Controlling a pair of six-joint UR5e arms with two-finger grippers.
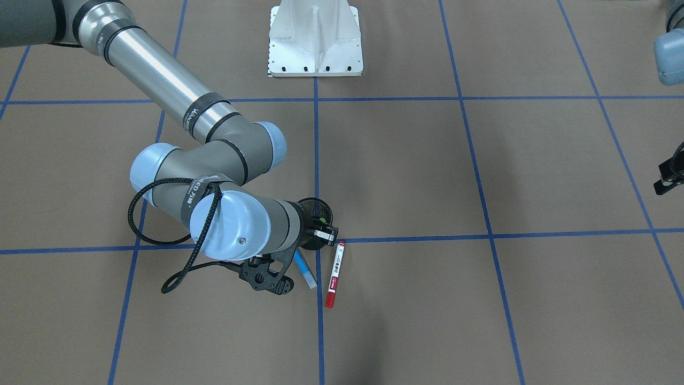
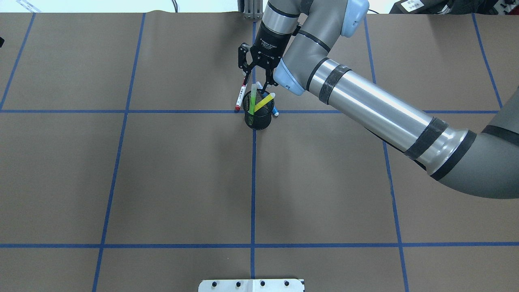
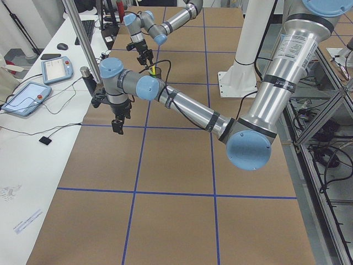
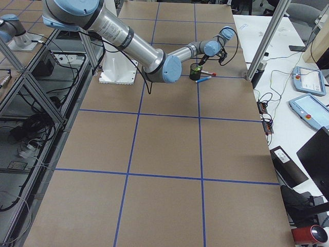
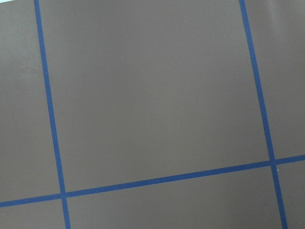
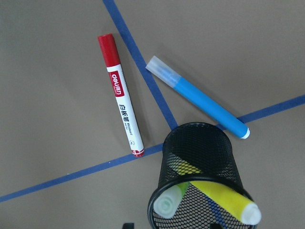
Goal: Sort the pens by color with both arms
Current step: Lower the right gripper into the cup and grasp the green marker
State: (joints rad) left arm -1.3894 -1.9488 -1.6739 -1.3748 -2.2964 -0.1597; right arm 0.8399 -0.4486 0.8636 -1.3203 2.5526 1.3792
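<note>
A black mesh cup (image 2: 258, 120) stands on a blue tape crossing with a lime green pen (image 2: 252, 100) and a yellow pen (image 2: 264, 101) leaning inside. A white pen with a red cap (image 6: 121, 112) lies on the table beside the cup, and a blue pen (image 6: 200, 102) lies on its other side. My right gripper (image 2: 255, 83) hangs open just above the cup's far rim, with the green pen's top near its fingers. My left gripper (image 1: 668, 182) shows only partly at the frame edge, far from the pens over bare table; its state is unclear.
Blue tape lines (image 2: 253, 182) split the brown table into squares. The white metal base (image 1: 315, 40) stands at the robot's side. In the exterior left view, tablets (image 3: 27, 96) and cables lie on a white side bench.
</note>
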